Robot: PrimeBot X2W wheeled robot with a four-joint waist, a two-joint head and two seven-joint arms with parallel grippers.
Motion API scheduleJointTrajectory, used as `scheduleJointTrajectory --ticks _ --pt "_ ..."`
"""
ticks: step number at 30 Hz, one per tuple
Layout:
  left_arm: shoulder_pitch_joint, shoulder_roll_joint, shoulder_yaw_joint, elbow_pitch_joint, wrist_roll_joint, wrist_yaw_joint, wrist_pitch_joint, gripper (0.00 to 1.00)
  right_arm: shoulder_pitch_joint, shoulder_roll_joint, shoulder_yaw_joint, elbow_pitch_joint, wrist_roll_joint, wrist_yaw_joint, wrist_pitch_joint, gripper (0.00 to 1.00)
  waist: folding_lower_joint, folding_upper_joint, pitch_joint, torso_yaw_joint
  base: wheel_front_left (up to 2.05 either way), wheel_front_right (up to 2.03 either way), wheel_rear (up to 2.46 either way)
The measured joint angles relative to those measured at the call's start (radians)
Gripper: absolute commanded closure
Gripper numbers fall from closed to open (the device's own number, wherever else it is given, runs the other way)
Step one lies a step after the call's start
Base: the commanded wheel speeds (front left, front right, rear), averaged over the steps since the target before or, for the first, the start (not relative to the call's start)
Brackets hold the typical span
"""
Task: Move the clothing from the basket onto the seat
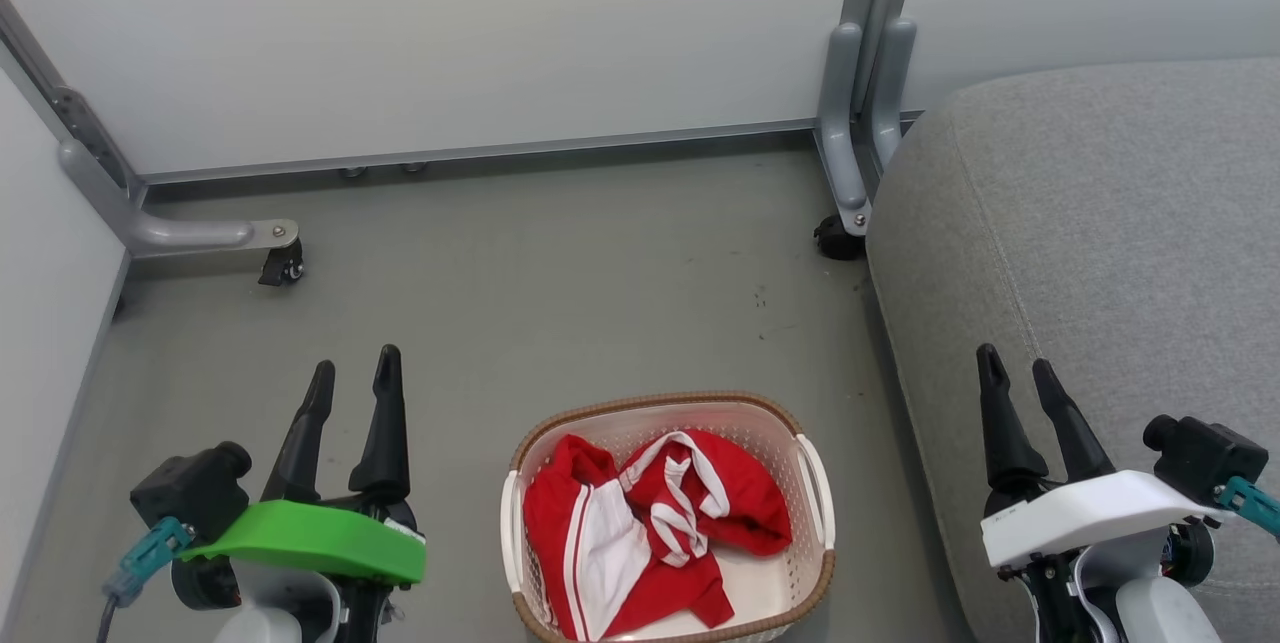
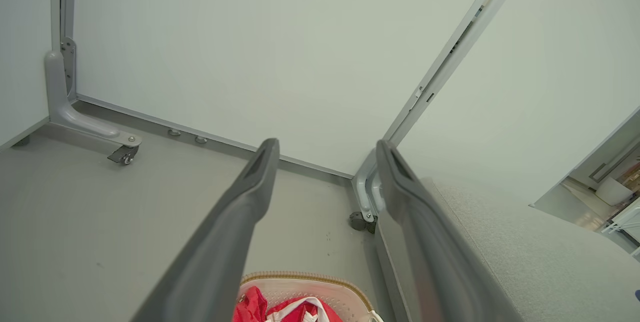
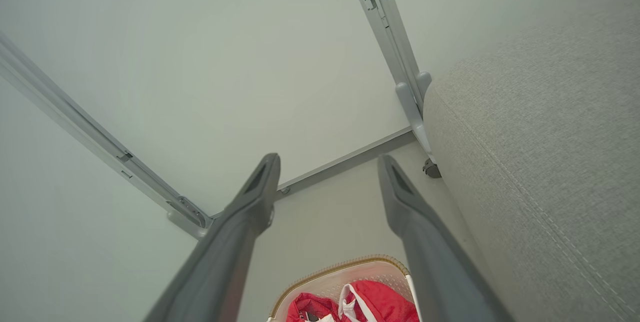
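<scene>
While the left gripper (image 1: 355, 363) and the right gripper (image 1: 1015, 363) hover empty with fingers spread apart, the clothing (image 1: 650, 533) lies crumpled inside the basket (image 1: 660, 399). The basket stands on the floor (image 1: 550, 273), just beside the seat (image 1: 1100, 223).

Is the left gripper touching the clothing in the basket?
Apart. Head view shows the left gripper left of the basket, bare floor between its fingers and the clothing.

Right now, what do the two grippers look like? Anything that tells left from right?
Both have two long, dark, tapering fingers. The left gripper carries a bright green cover at the wrist; the right gripper a white cover. Each has a black camera block on its outer side with a teal plug; a grey cable runs from the left one.
</scene>
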Motion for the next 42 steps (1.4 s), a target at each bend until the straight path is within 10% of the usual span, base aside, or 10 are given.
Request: scheduleJointTrajectory --ticks 42 --pt "0.012 -0.006 -0.046 0.057 0.376 0.022 -0.101 0.0 0.017 0.009 0.03 0.026 -0.393 0.0 -0.085 0.0 0.0 0.0 0.006 0.002 0.0 0.0 0.0"
